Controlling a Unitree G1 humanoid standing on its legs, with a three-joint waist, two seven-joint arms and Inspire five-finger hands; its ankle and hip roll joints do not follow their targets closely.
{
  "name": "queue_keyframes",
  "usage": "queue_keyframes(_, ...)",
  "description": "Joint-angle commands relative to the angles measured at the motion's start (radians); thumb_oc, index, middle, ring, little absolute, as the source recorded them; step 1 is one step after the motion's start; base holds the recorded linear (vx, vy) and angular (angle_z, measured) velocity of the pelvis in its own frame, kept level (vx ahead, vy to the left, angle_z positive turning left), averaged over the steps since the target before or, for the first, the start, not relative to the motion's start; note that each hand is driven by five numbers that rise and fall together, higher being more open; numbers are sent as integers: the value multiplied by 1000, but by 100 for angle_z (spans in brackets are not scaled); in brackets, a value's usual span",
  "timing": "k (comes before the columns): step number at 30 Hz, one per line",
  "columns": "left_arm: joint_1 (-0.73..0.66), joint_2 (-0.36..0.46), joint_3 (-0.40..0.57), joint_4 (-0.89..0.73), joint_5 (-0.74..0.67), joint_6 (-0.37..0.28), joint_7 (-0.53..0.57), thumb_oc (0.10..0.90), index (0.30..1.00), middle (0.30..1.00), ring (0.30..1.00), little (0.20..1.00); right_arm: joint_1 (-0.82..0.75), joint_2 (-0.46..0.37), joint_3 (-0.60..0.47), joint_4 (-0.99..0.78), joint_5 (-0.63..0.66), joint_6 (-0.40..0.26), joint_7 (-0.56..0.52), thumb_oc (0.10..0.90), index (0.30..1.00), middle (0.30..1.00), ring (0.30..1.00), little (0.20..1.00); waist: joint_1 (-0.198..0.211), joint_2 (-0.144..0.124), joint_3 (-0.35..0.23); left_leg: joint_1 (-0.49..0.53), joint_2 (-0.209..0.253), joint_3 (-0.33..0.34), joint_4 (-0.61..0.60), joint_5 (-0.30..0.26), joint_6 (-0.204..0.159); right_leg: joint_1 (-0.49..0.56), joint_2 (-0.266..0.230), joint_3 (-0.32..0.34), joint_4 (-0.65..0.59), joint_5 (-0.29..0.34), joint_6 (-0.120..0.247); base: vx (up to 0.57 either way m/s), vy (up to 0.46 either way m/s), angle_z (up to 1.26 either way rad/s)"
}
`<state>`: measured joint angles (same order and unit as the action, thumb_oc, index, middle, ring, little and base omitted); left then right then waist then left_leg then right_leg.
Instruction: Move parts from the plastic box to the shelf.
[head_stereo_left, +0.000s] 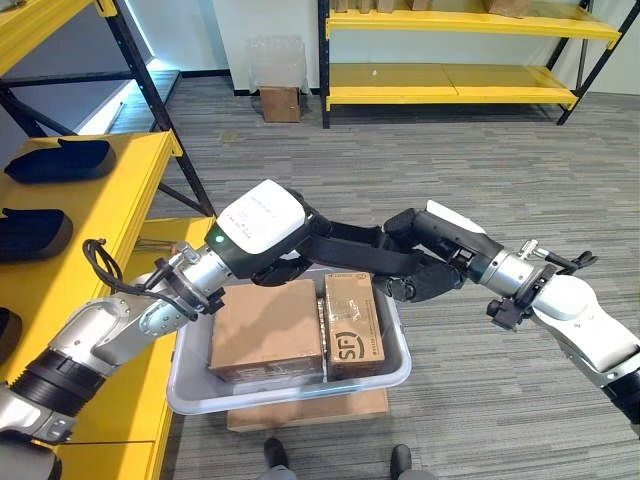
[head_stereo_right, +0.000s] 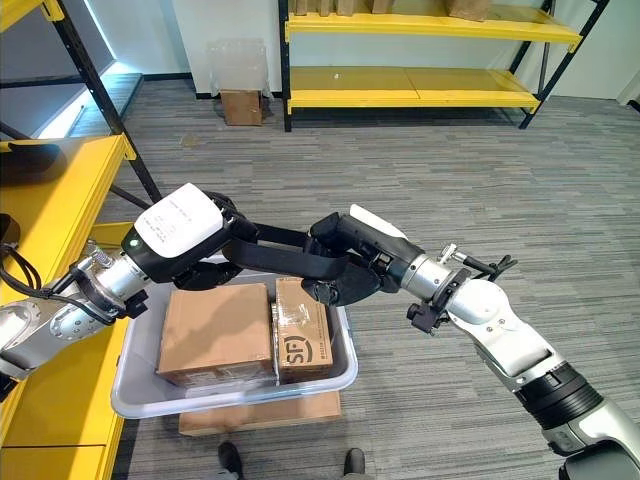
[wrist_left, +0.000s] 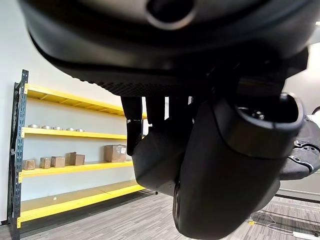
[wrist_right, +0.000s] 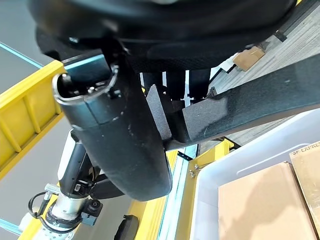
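Note:
A long black part (head_stereo_left: 352, 249) hangs level just above the far rim of the grey plastic box (head_stereo_left: 290, 398). My left hand (head_stereo_left: 283, 262) is curled round its left end and my right hand (head_stereo_left: 428, 272) round its right end. In the right wrist view the part (wrist_right: 250, 111) runs across behind my fingers (wrist_right: 172, 82). Inside the grey box lie a wide cardboard box (head_stereo_left: 265, 326) and a narrow cardboard box (head_stereo_left: 352, 325), side by side. At the left stands the yellow shelf (head_stereo_left: 105, 205), where three similar black parts (head_stereo_left: 60, 160) (head_stereo_left: 30, 236) lie.
The grey box rests on a flat cardboard sheet (head_stereo_left: 310, 411) on the carpet. A person's shoes (head_stereo_left: 275, 455) stand right in front of it. Far back are another yellow rack (head_stereo_left: 450, 88), a small carton (head_stereo_left: 280, 103) and a clear plastic container (head_stereo_left: 275, 60).

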<state>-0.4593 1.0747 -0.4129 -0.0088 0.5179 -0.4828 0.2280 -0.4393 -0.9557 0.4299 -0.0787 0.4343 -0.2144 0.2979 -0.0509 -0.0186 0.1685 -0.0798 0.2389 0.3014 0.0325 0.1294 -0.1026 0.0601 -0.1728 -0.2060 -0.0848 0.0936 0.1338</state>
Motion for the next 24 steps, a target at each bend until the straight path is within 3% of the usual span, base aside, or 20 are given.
queue_keyframes(1,-42,-52,65,26,-61,32,50,400,300,300,300,300,-114,91,-105,-121,85,-157,-43,584,558,558,558,558,-5,-51,-93,-48,117,-37,83,-6,-90,114,-66,21,35,-129,49,0,0,0)
queue_keyframes(2,-37,-53,69,25,-63,32,49,400,300,300,300,300,-111,93,-107,-118,84,-155,-44,900,1000,1000,1000,1000,-5,-51,-94,-48,116,-37,83,-7,-90,114,-65,22,35,-129,49,7,-8,-3)
queue_keyframes(9,-21,-65,74,27,-84,35,31,400,300,300,300,300,-96,110,-129,-103,99,-142,-54,900,1000,1000,1000,1000,-4,-49,-95,-45,114,-38,83,-9,-88,118,-67,21,34,-130,49,2,-1,-2)
queue_keyframes(24,151,-70,167,130,-114,64,-15,400,300,300,300,300,55,159,-301,-150,236,-132,-50,900,1000,1000,1000,1000,-14,-37,-95,-43,110,-34,91,-14,-84,116,-72,28,40,-133,47,0,0,0)
